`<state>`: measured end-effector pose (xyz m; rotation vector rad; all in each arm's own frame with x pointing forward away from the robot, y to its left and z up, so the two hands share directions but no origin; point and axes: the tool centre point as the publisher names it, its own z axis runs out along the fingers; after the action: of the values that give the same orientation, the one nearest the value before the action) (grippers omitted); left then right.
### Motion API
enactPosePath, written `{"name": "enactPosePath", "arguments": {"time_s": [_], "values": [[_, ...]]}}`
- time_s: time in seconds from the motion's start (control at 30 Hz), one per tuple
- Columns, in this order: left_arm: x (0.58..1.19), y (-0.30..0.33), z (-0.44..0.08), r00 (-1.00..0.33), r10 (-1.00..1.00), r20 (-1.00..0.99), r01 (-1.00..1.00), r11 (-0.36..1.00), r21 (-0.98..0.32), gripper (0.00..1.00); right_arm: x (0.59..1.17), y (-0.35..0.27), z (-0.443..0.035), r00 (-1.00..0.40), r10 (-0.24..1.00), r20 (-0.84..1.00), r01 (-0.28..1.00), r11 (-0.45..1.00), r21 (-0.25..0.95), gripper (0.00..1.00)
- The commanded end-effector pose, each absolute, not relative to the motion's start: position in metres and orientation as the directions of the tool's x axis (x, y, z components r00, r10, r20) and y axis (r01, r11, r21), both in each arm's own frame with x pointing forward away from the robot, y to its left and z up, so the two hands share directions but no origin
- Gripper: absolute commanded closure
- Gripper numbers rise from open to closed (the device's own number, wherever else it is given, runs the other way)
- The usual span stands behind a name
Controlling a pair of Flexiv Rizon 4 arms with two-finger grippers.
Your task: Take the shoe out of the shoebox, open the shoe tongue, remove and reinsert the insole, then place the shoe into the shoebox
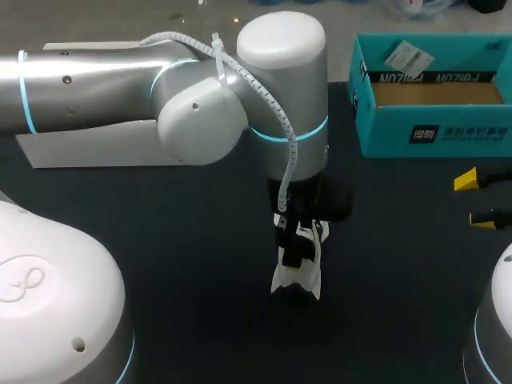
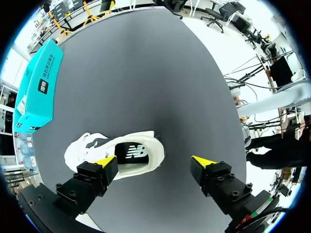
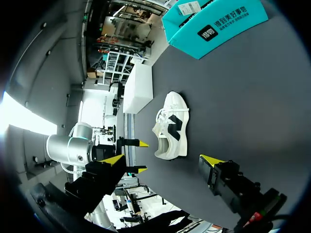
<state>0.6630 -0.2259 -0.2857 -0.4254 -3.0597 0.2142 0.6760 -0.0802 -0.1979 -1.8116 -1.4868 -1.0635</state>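
One white shoe (image 1: 298, 272) with dark side markings stands upright on its sole on the dark table (image 1: 160, 240), outside its box. The left arm reaches in from the left, and its wrist hangs right above the shoe. In the left wrist view, the left gripper (image 2: 154, 162) has its two yellow-tipped fingers spread wide and holds nothing. One fingertip sits just over the rim of the shoe's heel opening, and the other is well off to the side over bare table. The dark insole (image 2: 132, 154) shows inside the opening.

The shoe seems to be already out, so the step in hand is probably taking out the insole. To do it well, the left gripper should line up with the heel. It should then narrow its fingers and pinch only the insole at the heel. The pull should be gentle, up and out, so the light shoe does not tip or slide. The other arm could steady the toe.

The right gripper (image 3: 163, 160) is well to the right of the shoe, its fingers also apart and empty.

Counted: one shoe, two grippers and one open teal shoebox (image 1: 432, 132) beyond the shoe to the right, with no shoe in it. One white box stands far to the left of the shoe.
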Motion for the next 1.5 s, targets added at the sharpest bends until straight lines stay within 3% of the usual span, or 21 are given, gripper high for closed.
{"name": "enactPosePath", "arguments": {"time_s": [0.03,0.83,1.23,1.5], "values": [[0.666,-0.232,-0.317,-0.959,0.279,0.058,0.266,0.950,-0.161,0.00,0.675,-0.080,-0.198,0.072,0.529,0.845,0.971,-0.230,0.062,0.00],[0.658,-0.238,-0.385,-0.971,0.219,0.096,0.206,0.971,-0.123,0.01,0.675,-0.080,-0.198,0.072,0.529,0.845,0.971,-0.230,0.062,0.00],[0.657,-0.238,-0.403,-0.976,0.187,0.108,0.173,0.976,-0.130,0.22,0.675,-0.080,-0.198,0.072,0.529,0.845,0.971,-0.230,0.062,0.00],[0.656,-0.231,-0.404,-0.978,0.177,0.110,0.164,0.980,-0.116,0.16,0.675,-0.080,-0.198,0.072,0.529,0.845,0.971,-0.230,0.062,0.00]]}}
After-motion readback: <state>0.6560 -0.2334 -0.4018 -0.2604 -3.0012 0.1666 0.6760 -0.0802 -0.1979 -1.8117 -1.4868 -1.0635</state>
